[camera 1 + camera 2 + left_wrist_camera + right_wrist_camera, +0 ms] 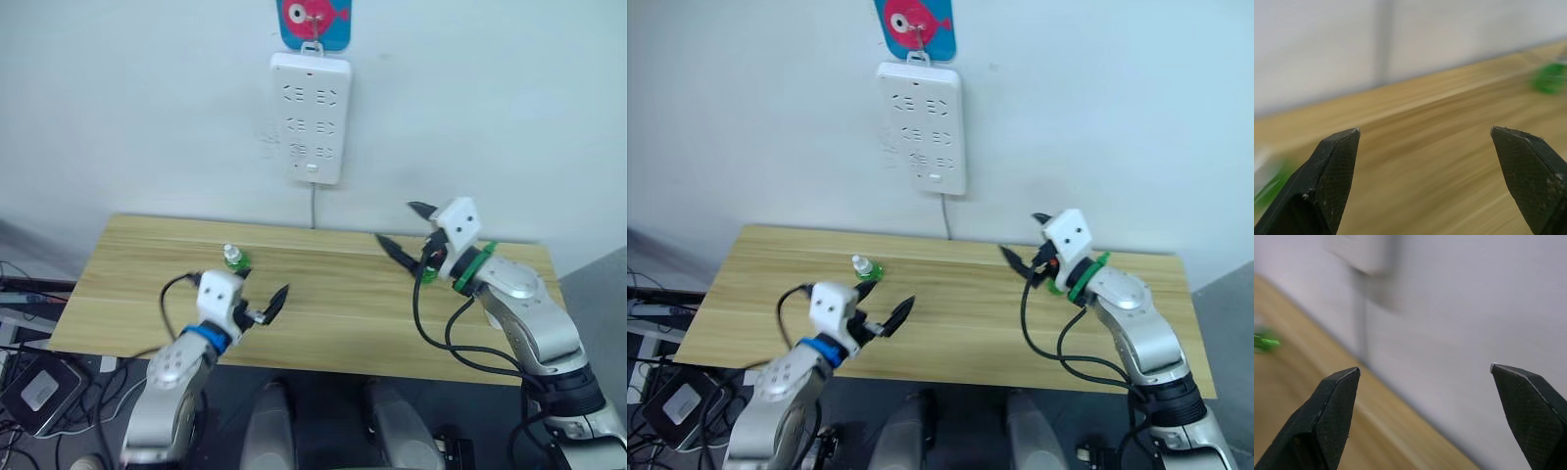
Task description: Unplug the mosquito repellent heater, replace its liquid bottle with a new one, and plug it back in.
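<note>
Here both hands empty, fingers apart: left hand (266,302) nr bottle (234,258); right hand (406,230) above table (333,304).

— Where do my head eyes sit?
— High, facing forward and down: both take in the wooden table (323,294), the wall and the power strip (310,117).
— And my wrists?
— Low and close over the tabletop. The left camera faces across the wood; the right faces the wall.
</note>
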Tool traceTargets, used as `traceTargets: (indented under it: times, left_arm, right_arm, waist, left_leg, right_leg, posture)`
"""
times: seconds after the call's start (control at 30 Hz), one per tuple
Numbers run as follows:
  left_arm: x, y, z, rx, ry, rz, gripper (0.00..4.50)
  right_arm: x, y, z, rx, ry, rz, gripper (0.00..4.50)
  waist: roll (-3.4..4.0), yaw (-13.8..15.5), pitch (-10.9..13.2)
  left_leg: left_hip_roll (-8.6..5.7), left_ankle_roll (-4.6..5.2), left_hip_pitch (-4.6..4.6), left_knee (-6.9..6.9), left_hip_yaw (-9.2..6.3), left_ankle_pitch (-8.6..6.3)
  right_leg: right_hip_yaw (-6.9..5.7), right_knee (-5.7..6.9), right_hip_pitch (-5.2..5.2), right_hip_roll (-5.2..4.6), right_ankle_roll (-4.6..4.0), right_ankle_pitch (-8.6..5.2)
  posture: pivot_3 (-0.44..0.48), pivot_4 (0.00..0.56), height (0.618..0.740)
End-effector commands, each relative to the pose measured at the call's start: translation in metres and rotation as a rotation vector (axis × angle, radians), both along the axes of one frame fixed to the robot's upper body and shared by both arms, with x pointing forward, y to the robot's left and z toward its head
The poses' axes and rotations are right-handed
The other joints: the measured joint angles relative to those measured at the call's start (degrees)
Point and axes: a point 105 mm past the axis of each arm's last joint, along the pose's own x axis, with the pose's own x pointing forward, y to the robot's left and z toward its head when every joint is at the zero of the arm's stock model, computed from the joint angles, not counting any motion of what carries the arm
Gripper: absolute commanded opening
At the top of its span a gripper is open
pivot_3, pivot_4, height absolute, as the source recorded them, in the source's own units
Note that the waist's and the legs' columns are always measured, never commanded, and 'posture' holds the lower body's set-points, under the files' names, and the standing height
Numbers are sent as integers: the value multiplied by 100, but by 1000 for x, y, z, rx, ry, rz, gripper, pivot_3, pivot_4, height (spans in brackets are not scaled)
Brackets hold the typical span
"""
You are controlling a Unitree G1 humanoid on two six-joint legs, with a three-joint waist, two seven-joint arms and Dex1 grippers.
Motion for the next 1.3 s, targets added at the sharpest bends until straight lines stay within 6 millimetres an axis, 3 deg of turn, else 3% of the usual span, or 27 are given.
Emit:
traceTargets:
  times: [0.03, 0.1, 0.2, 0.4, 0.53, 0.83, 1.2, 1.3]
  left_arm:
    - [-12, 28, -4, -19, -39, 233, 4500]
    - [-11, 37, -14, -25, -31, 292, 4500]
    - [8, 41, -29, -11, -44, 286, 4500]
    - [56, 35, -41, -2, -82, 198, 4500]
    - [73, 34, -44, -19, -98, 189, 4500]
    - [97, 39, -43, 46, -145, 237, 4500]
    - [108, 38, -41, 32, -137, 238, 4500]
    - [109, 35, -38, 23, -153, 221, 3898]
  right_arm:
    - [-30, 45, -2, -33, 80, 301, 4446]
    - [-38, 55, -6, -77, 101, 398, 4446]
    - [-42, 71, -8, -131, 122, 497, 4446]
    - [-33, 87, 0, -136, 89, 481, 4446]
    - [-37, 89, 4, -137, 89, 471, 4446]
    - [-35, 94, 10, -128, 86, 425, 4446]
    - [-33, 87, 10, -136, 103, 392, 4446]
    - [-32, 86, 10, -134, 105, 387, 4500]
  waist:
    - [-1, 75, 1]
    - [-5, 183, 3]
    - [0, 255, 9]
    - [-8, 255, 12]
    - [-10, 239, 13]
    - [-9, 207, 22]
    - [-12, 147, 31]
    - [-12, 113, 35]
  left_leg:
    - [-1, 0, -1, 1, 0, 0]
    - [-6, 3, -3, 3, -2, 2]
    - [-11, 14, -3, 5, 2, 13]
    - [-11, 24, -6, 9, 11, 21]
    - [-8, 21, -9, -11, 7, 18]
    - [-6, 18, -10, -37, 2, 16]
    - [-7, 17, -10, -37, 2, 16]
    - [-7, 17, -10, -42, 2, 16]
  right_leg:
    - [-1, -1, 1, 0, 0, 0]
    - [-4, -2, 1, -3, 5, -3]
    - [0, -4, -2, -4, -4, -11]
    - [4, -8, -2, -4, 5, 1]
    - [-6, -10, -8, -4, 4, 8]
    - [-15, -10, -18, -1, 0, 5]
    - [-16, -10, -18, -2, 7, 1]
    - [-16, -11, -19, -2, 7, 1]
  posture:
    - [66, 313, 740]
    - [78, 320, 740]
    - [89, 327, 740]
    - [71, 339, 740]
    - [39, 346, 740]
    - [18, 363, 740]
    - [8, 366, 740]
    - [7, 367, 740]
